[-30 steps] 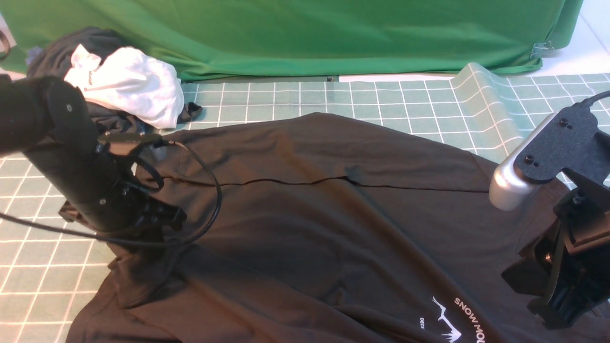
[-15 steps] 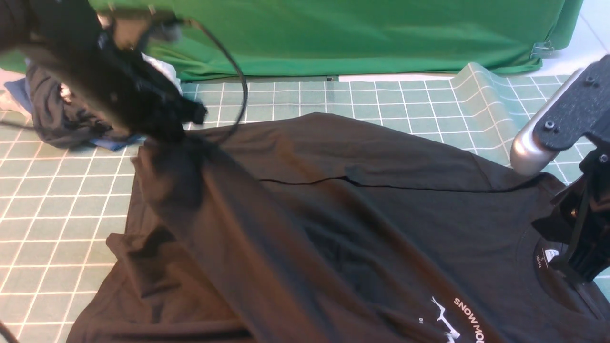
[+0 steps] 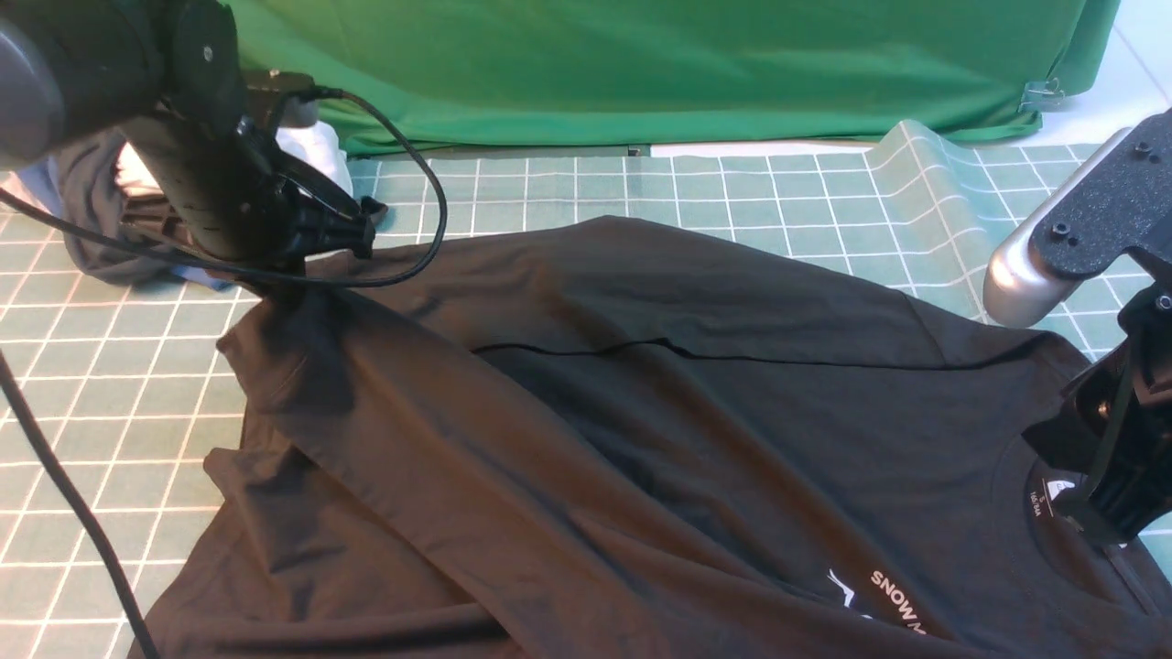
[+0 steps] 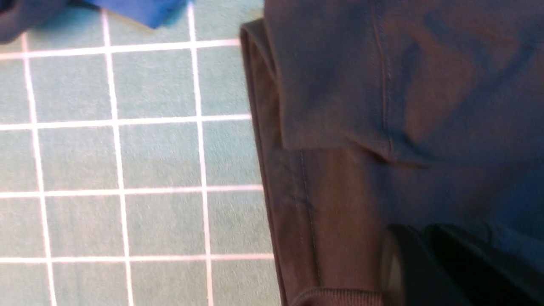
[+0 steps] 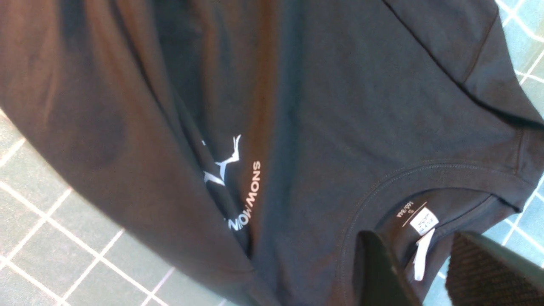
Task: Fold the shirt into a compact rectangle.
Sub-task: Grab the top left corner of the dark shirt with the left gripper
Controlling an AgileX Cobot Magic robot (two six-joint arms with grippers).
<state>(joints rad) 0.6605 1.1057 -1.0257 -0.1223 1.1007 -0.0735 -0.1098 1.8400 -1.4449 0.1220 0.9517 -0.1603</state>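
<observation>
Black crew-neck shirt [image 3: 513, 458] is all rumpled, pinched up in the left gripper [image 3: 298, 286], collar [image 5: 395, 174] right by the right gripper's [image 5: 414, 244] parted jaws.

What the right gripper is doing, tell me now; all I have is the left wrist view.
Observer: In the right wrist view, the right gripper stands open, fingers apart, over the neck of the shirt.
Operator: Report the chest print.
Observer: Partly hidden; the white lettering shows beside a draped fold that covers some of the print.
Operator: Now the background.
Observer: A bright green cloth hangs beyond the table.
</observation>
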